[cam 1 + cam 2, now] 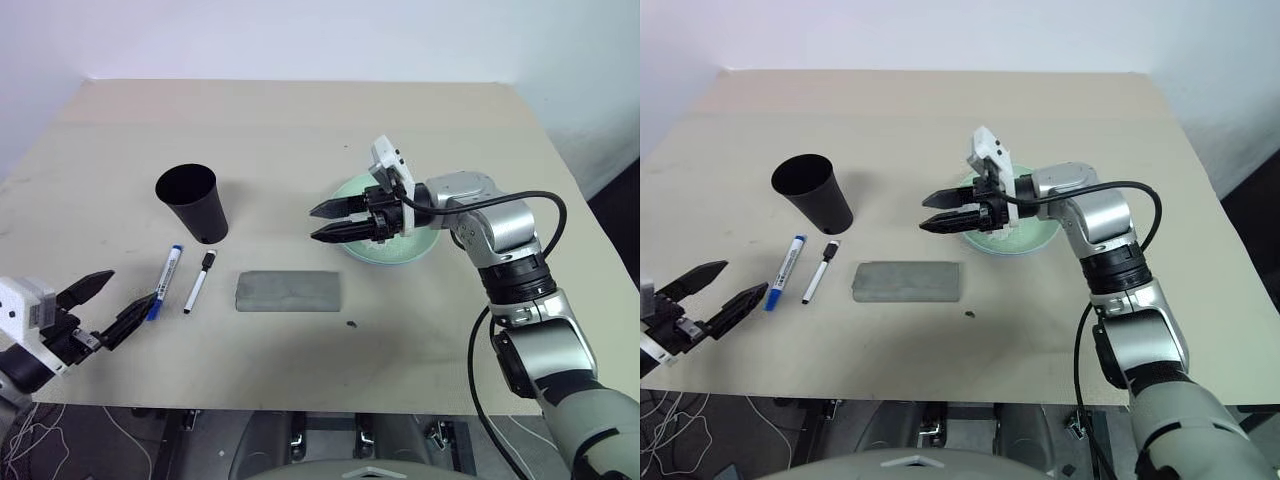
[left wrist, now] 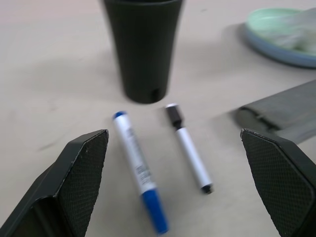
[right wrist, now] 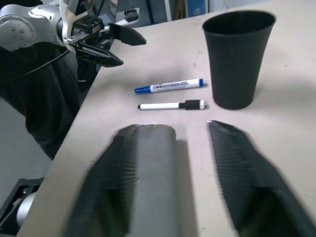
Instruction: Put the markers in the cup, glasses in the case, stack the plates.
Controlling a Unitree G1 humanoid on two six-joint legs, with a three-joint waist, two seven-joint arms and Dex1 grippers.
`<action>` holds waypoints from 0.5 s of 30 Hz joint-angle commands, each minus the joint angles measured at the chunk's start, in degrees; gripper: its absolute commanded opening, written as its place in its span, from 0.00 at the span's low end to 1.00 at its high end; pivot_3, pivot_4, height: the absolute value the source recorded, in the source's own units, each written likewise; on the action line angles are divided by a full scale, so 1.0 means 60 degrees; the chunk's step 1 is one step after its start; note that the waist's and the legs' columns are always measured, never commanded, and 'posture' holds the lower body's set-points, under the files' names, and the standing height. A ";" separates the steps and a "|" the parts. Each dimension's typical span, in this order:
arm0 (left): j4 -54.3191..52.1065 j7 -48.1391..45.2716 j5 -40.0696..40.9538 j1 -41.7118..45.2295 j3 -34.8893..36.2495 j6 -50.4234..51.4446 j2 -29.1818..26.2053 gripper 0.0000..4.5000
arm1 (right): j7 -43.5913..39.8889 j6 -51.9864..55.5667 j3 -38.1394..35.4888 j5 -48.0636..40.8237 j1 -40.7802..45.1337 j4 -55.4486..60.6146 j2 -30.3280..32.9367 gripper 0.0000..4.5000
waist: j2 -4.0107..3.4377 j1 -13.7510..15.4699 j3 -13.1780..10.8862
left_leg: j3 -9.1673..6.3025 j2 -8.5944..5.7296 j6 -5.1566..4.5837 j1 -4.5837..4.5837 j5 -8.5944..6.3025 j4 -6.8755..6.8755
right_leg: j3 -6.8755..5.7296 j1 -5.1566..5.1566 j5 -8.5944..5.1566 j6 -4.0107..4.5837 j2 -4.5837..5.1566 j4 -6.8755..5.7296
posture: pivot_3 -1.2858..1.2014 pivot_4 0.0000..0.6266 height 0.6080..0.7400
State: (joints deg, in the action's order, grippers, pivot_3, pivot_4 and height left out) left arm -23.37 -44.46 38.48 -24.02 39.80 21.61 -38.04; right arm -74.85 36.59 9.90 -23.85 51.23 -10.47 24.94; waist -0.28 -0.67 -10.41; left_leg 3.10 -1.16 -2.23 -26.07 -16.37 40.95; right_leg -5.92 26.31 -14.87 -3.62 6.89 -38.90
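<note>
On the beige table [image 1: 300,130], the right gripper [image 1: 330,221] hovered parted and empty mid-frame, the left gripper [image 1: 105,305] gaped wide (lower left) by two white markers [image 1: 185,280].

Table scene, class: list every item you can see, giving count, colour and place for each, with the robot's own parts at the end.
Table: one, beige, carrying everything listed.
Cup: one, black, upright, toward the robot's left side.
Markers: two, white, lying side by side just in front of the cup; one with a blue cap, one with a black cap.
Case: one, grey, closed, lying flat near the middle, right of the markers.
Plates: mint green stacked on light blue, behind the right gripper.
Small dark speck: one, in front of the case.
Left gripper: black fingers, open, at the table's near left edge by the blue-capped marker.
Right gripper: black fingers, parted, empty, above the table beside the plates.
</note>
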 commanded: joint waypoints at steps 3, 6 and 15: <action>-0.0041 0.0761 -0.0392 0.0140 0.0022 0.0396 -0.0101 1.00 | 0.0303 -0.0700 -0.0356 -0.0055 -0.0036 0.0306 0.0016 0.99 | 0.0000 -0.0011 0.0000 | 0.0000 0.0000 -0.0001 -0.0003 -0.0001 0.0000 | 0.0000 0.0001 0.0000 0.0000 0.0000 0.0002 | 0.52 0.24 0.55; -0.0117 0.1334 -0.0518 0.0358 -0.0256 0.0992 -0.0160 1.00 | 0.0507 -0.0875 -0.0613 -0.0238 -0.0229 0.0444 -0.0007 1.00 | 0.0001 0.0016 0.0000 | -0.0001 0.0000 -0.0003 -0.0008 -0.0002 -0.0001 | -0.0001 0.0002 0.0002 -0.0003 -0.0001 0.0002 | 0.52 0.24 0.55; 0.0254 0.2000 -0.0970 0.1348 -0.0882 0.1286 -0.0018 1.00 | 0.1289 -0.1710 -0.1308 -0.0294 -0.1175 0.0919 0.0090 1.00 | 0.0002 0.0004 -0.0001 | -0.0001 -0.0001 -0.0002 -0.0023 0.0000 0.0001 | -0.0009 0.0000 0.0019 -0.0033 -0.0002 0.0007 | 0.52 0.24 0.55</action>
State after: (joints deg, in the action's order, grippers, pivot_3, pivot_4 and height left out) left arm -21.56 -32.94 33.29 -16.37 34.57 29.60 -38.14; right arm -67.55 27.50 3.42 -25.05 44.38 -7.67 24.79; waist -0.26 -0.65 -10.41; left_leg 3.09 -1.16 -2.24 -26.21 -16.37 40.96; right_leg -5.98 26.31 -14.76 -3.82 6.88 -38.86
